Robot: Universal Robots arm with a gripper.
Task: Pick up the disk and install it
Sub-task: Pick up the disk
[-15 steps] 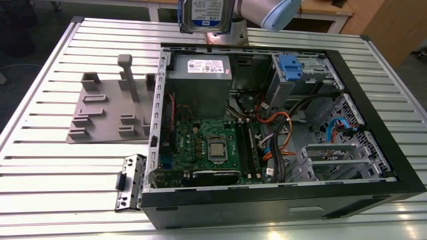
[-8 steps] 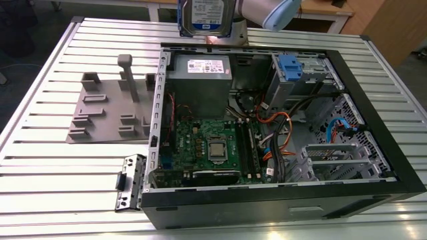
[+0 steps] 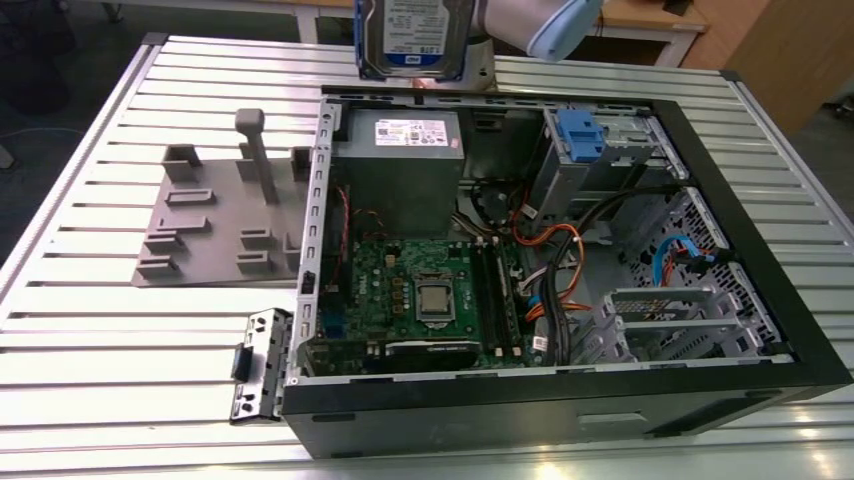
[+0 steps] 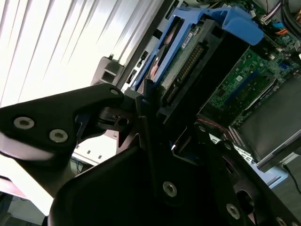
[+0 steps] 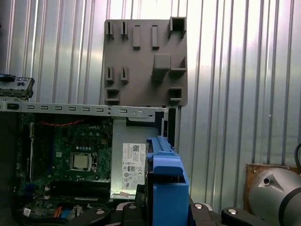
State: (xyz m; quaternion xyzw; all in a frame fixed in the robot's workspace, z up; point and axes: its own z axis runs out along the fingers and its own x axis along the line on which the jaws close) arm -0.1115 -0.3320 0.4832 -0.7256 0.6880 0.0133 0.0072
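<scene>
Two black fingers (image 4: 143,106) of the gripper (image 4: 167,110) are clamped on the disk (image 4: 188,66), one on each flat side, so the drive is firmly grasped. Its bright blue carrier frame (image 4: 225,23) runs along the edge that points away from the jaws. In the first wrist view the same frame (image 5: 164,174) stands edge-on just past the gripper's links (image 5: 160,212).

Beyond the disk lies the open computer case (image 3: 534,410), on its side with the interior exposed. The grey power supply (image 3: 398,170) (the box with the white sticker) sits nearest beneath the held drive, with the green motherboard (image 3: 414,290) beside it. A metal drive cage with a small blue tab (image 3: 581,135) is toward the exterior view's right.

In the exterior view the disk (image 3: 414,35) hangs upright, label facing the camera, over the case's far wall, well apart from the drive cage. The arm (image 3: 561,25) reaches in just beside it.

Farther out, a grey fixture plate (image 3: 220,220) lies flat on the slatted metal table (image 3: 120,340), next to the case. A small metal bracket (image 3: 260,365) lies against the case's corner.
</scene>
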